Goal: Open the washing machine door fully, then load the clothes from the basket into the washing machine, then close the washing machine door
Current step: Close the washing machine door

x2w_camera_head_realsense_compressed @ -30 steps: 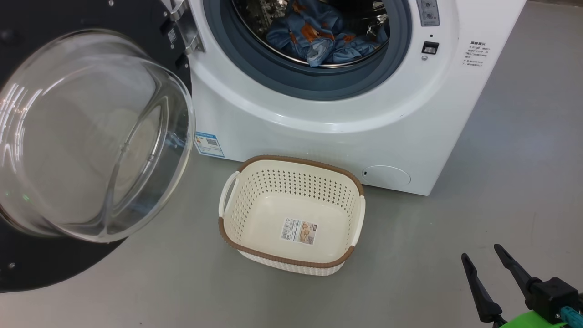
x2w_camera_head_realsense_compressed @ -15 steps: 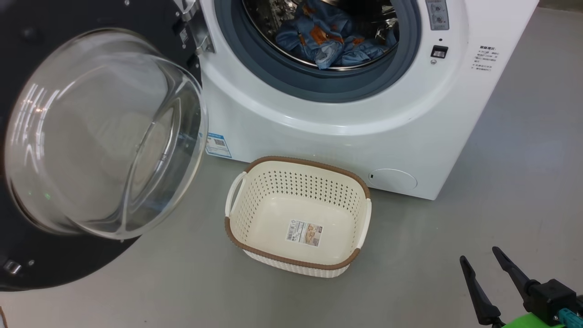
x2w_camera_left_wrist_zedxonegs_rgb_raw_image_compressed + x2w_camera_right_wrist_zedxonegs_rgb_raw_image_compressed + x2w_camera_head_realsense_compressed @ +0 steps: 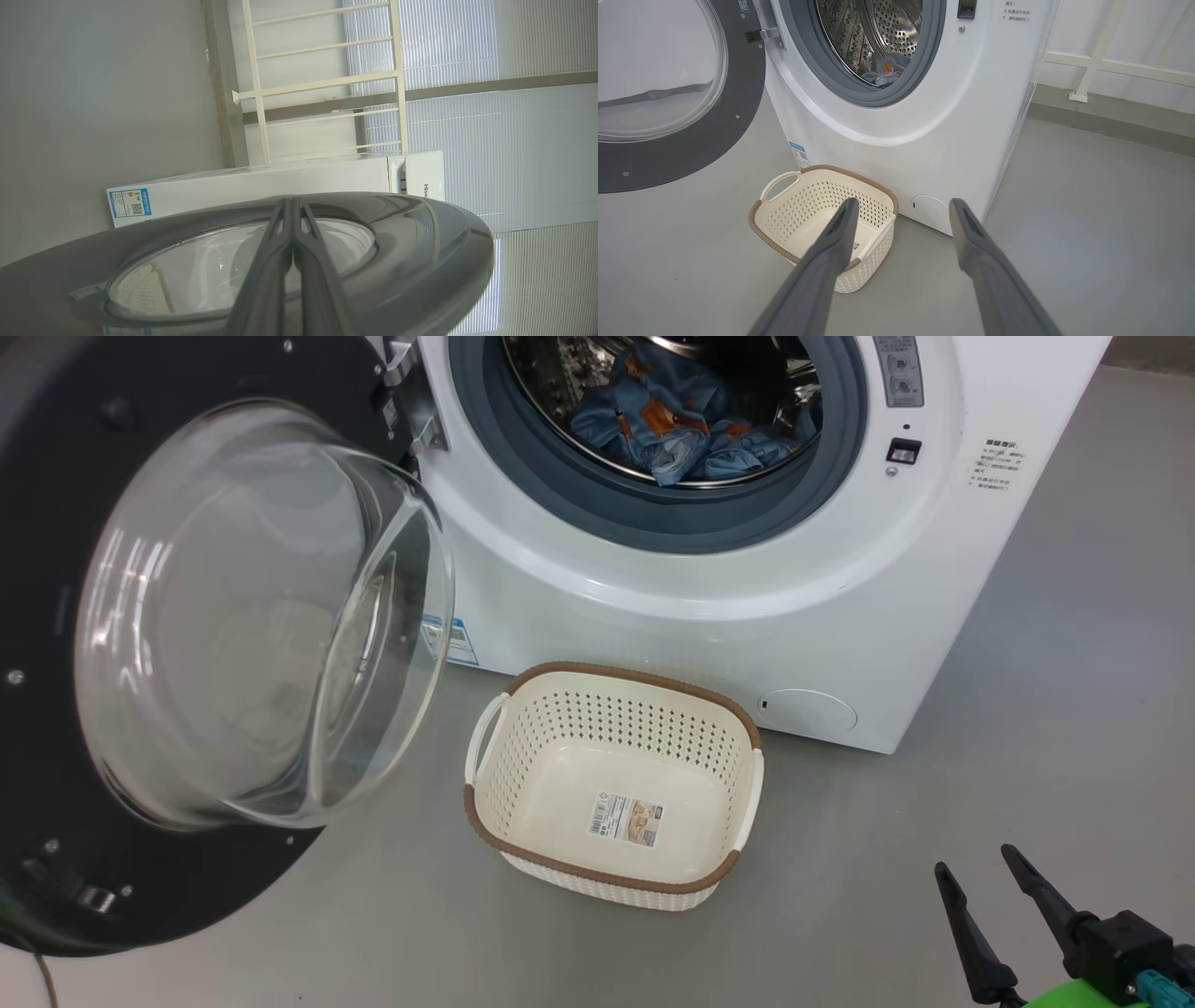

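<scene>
The washing machine (image 3: 709,607) stands with its round black door (image 3: 56,523) hanging open at the left, the glass bowl (image 3: 252,616) bulging toward the drum. The clothes (image 3: 672,429), blue with orange print, lie inside the steel drum. On the floor in front sits the cream basket (image 3: 616,674), bare inside apart from its label. My right gripper (image 3: 973,859) hovers open at the lower right, apart from the basket. In the right wrist view it (image 3: 903,205) points at the basket (image 3: 784,219). My left gripper (image 3: 293,201) is shut, its fingers lying along the door's outer face (image 3: 420,242).
Grey floor (image 3: 1027,709) stretches to the right of the machine and in front of the basket. A white railing (image 3: 1092,65) and a wall stand behind the machine on its right side. A round cover (image 3: 808,709) sits at the machine's base.
The head camera has shifted slightly. The door has swung toward the machine, its glass bowl now overlapping the blue sticker. Right gripper, basket and clothes are unchanged.
</scene>
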Available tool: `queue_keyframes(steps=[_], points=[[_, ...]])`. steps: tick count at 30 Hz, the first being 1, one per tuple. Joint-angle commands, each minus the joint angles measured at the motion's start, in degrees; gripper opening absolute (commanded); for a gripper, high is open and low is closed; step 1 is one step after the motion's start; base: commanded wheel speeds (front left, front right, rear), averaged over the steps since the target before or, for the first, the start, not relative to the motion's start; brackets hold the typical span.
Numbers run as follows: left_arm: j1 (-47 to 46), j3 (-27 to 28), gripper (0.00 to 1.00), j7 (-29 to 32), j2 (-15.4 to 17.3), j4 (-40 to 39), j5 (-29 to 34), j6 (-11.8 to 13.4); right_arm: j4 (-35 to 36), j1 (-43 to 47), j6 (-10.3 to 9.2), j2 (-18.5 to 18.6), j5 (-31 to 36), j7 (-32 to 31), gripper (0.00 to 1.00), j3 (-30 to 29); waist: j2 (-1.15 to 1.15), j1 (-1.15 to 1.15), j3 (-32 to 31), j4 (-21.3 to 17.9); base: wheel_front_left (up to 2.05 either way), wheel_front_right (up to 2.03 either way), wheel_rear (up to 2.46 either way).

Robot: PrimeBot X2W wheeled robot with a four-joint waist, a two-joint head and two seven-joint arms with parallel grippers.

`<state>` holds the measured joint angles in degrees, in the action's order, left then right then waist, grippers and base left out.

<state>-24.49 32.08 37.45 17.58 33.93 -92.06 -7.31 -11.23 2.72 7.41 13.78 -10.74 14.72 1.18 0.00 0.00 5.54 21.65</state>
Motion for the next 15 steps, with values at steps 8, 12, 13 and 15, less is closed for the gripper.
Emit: queue_keyframes(steps=[8, 12, 13, 15], points=[[3.75, -1.64, 0.00, 6.22, -1.50, -9.91, -1.28, -0.17, 1.13, 0.13, 0.08, -0.78, -0.25, 0.28, 1.00, 0.70, 0.00, 0.00, -0.44, 0.29, 0.00, 0.00, 0.00], [5.39, -2.76, 0.00, 8.28, -3.69, -14.34, -1.87, -0.17, 1.05, 0.21, 0.08, -1.65, -0.30, 0.28, 1.00, 0.28, 0.00, 0.00, -0.88, 0.36, 0.00, 0.00, 0.00], [5.90, -3.19, 0.00, 8.55, -4.34, -15.49, -1.71, -0.17, 1.07, 0.26, 0.08, -1.90, -0.29, 0.28, 1.00, 0.14, 0.00, 0.00, -0.96, 0.41, 0.00, 0.00, 0.00], [6.87, -4.13, 0.00, 8.97, -5.87, -17.56, -1.45, -0.17, 1.04, 0.42, 0.08, -2.44, -0.23, 0.28, 1.00, 0.07, 0.00, 0.00, -1.28, 0.40, 0.00, 0.00, 0.00]])
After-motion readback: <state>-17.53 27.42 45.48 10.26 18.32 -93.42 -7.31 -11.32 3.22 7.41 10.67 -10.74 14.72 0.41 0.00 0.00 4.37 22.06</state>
